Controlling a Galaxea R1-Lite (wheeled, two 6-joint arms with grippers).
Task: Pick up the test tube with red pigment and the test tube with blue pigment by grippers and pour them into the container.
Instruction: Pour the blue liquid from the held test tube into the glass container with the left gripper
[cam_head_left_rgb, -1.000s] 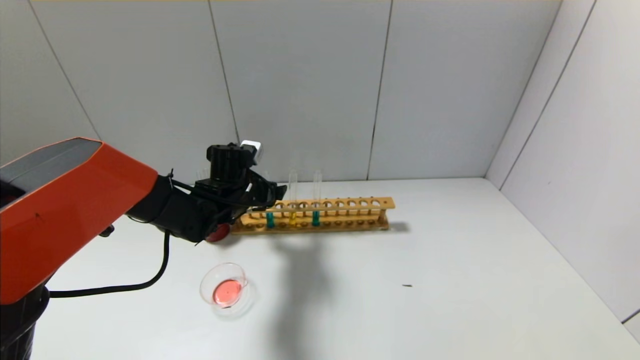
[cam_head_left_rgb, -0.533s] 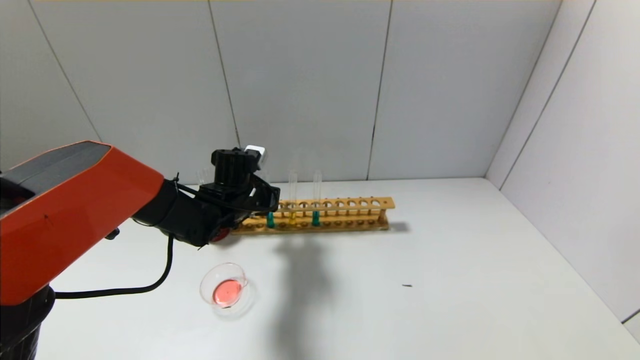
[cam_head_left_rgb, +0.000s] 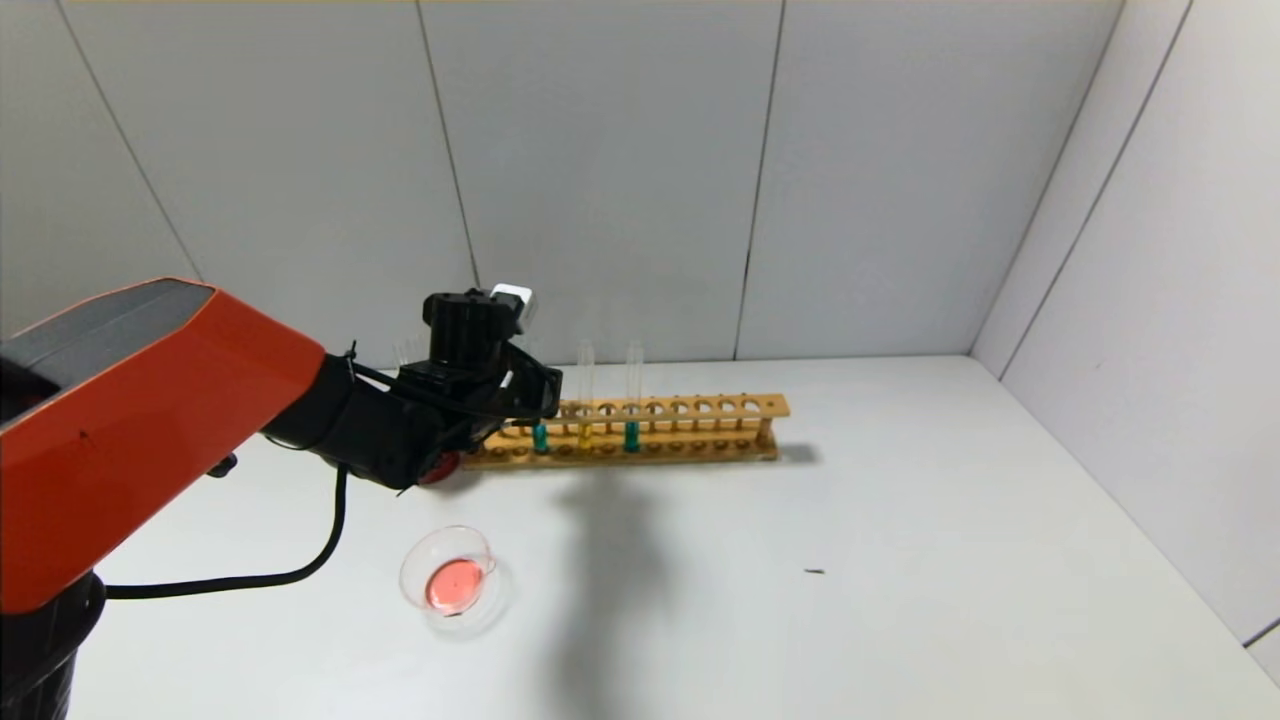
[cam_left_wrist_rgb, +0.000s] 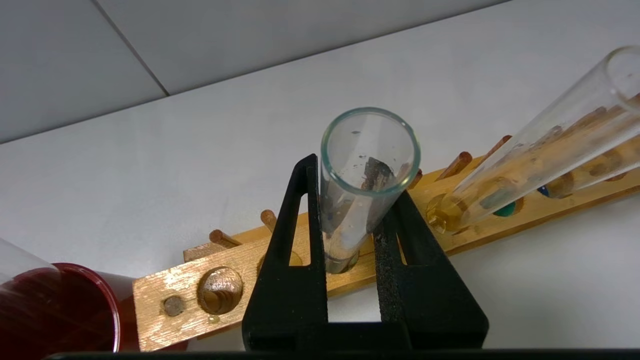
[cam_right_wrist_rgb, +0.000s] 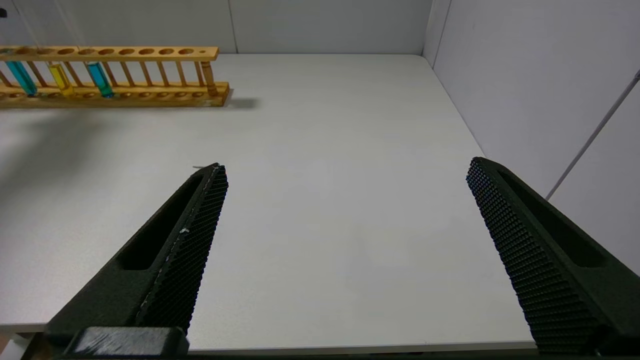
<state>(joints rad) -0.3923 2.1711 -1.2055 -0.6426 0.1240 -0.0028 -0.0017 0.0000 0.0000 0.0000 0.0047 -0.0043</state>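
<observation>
Head view is showing the left gripper (cam_head_left_rgb: 528, 395) reaching over the left end of the wooden rack (cam_head_left_rgb: 700, 430), hiding what it grips. Left wrist view is revealing it: the fingers (cam_left_wrist_rgb: 295, 240) are closing narrowly around an upright clear tube (cam_left_wrist_rgb: 362, 170) sitting in a rack hole; its liquid colour cannot be told there. Beside the rack's end a dark red cup (cam_left_wrist_rgb: 55, 310) is standing. On the counter (cam_head_left_rgb: 900, 550), the container (cam_head_left_rgb: 447, 575) is holding red liquid, well apart from the rack. Right wrist view is showing the right gripper (cam_right_wrist_rgb: 345, 172) gaping wide over bare counter, far from the blue tubes (cam_right_wrist_rgb: 99, 77).
</observation>
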